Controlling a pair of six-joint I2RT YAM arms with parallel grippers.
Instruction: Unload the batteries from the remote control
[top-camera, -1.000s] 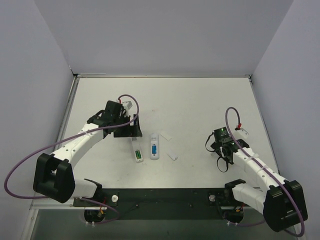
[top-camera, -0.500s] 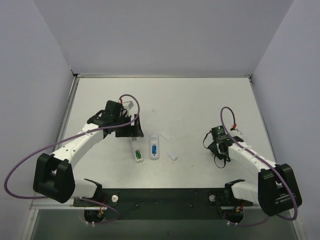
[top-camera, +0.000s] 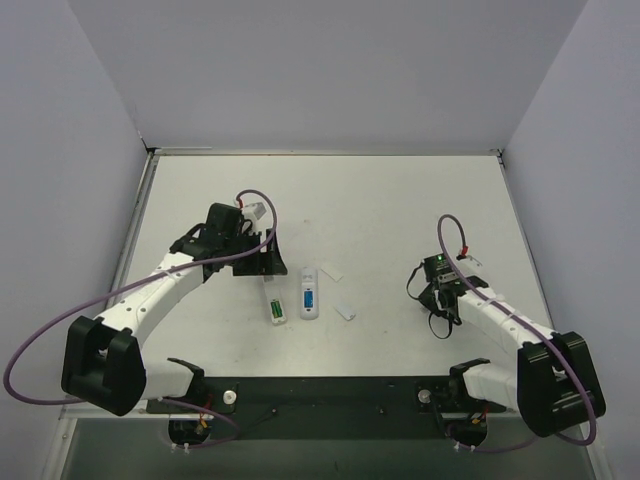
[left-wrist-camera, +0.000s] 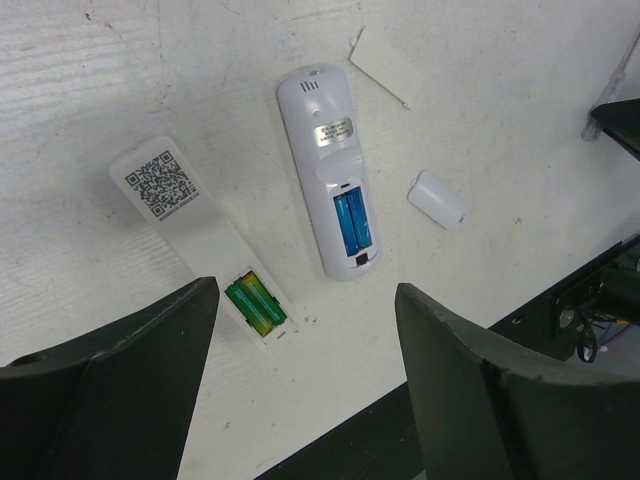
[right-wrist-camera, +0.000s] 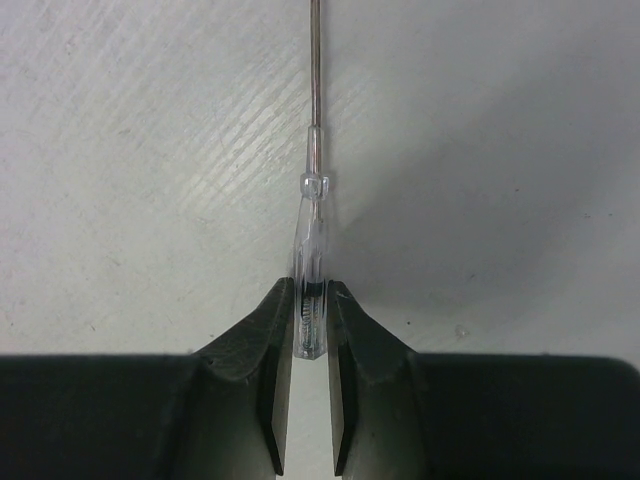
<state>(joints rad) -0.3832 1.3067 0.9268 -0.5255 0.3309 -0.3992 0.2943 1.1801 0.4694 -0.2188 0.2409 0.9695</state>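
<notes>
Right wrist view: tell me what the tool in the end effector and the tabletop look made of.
The tool has a handle that looks like clear glossy plastic, since inner parts show through it; its thin shaft looks like bare metal, grey with a sheen. The tabletop is probably matt white-painted board, judging by streaky grain and scuffs.

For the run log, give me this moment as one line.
left claw: open, empty | right claw: shut on tool | green batteries: seated | blue batteries: seated
</notes>
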